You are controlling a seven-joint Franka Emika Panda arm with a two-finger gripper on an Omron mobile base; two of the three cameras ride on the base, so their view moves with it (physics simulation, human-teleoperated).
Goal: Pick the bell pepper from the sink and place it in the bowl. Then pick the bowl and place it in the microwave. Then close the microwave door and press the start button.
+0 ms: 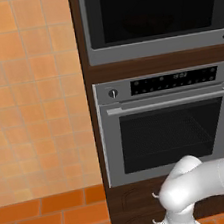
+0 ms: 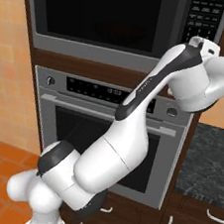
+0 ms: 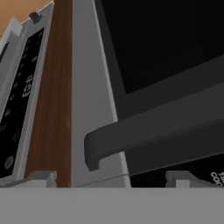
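The microwave (image 1: 150,7) sits built in above the wall oven, and its black glass door (image 2: 102,13) looks flush with the front. Its keypad strip (image 2: 206,16) runs down the right side. Behind the glass a dim red-brown shape (image 1: 144,23) shows, possibly the bowl. In the hand view my gripper (image 3: 111,179) is open and empty, close to the microwave's front (image 3: 166,43), just below a dark bar handle (image 3: 144,131). The bell pepper and the sink are out of view.
The steel wall oven (image 1: 167,131) with its control panel (image 2: 102,90) sits right below the microwave in dark wood cabinetry. A dark stone counter (image 2: 210,162) lies to the right. Orange tiled wall (image 1: 31,95) and floor (image 1: 48,219) are at the left.
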